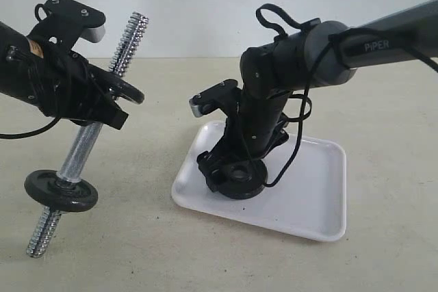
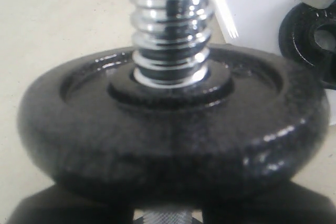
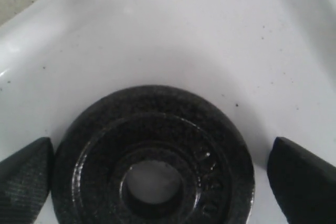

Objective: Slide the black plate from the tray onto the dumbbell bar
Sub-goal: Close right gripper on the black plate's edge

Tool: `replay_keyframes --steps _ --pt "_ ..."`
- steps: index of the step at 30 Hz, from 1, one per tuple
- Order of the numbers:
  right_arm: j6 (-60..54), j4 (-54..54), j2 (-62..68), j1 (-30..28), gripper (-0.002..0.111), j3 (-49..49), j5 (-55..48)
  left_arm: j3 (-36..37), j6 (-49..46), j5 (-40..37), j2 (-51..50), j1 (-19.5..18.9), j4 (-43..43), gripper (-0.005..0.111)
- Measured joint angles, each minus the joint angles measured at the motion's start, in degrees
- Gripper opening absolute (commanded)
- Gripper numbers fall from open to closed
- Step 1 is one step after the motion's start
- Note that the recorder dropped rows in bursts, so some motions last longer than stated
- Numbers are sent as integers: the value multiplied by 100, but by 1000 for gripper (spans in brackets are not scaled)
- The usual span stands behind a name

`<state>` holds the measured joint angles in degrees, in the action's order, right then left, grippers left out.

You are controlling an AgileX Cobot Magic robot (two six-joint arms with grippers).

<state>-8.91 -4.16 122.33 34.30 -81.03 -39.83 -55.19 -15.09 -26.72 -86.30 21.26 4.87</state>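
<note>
The black plate [image 1: 241,174] lies flat in the near left corner of the white tray [image 1: 308,189]. My right gripper [image 1: 236,172] is down over it and open. In the right wrist view its fingers [image 3: 302,179] stand on either side of the black plate [image 3: 157,108], one close to the rim, the other with a gap. My left gripper [image 1: 102,111] is shut on the dumbbell bar [image 1: 85,141], holding it tilted above the table. A black disc [image 2: 173,135] sits on the bar [image 2: 170,24] just beyond my left gripper [image 2: 168,216].
A second black disc [image 1: 61,191] sits low on the bar, near its threaded bottom end [image 1: 40,237], which is close to the table. The bar's upper threaded end [image 1: 131,39] points up and away. The tray [image 2: 257,9] lies to the right of the bar.
</note>
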Motion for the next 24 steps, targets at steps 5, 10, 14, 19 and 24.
replay_keyframes --steps 5,10,14,19,24 --pt "68 96 0 0 105 0 -217 0 0 0 0 0 0 4" --pt "162 118 0 0 105 0 -295 0 0 -8 0 0 0 4" --pt "162 131 0 0 105 0 -406 0 0 -27 0 0 0 4" --pt "162 131 0 0 105 0 -399 0 0 -80 0 0 0 4" --pt "205 131 0 0 105 0 -410 0 0 -134 0 0 0 4"
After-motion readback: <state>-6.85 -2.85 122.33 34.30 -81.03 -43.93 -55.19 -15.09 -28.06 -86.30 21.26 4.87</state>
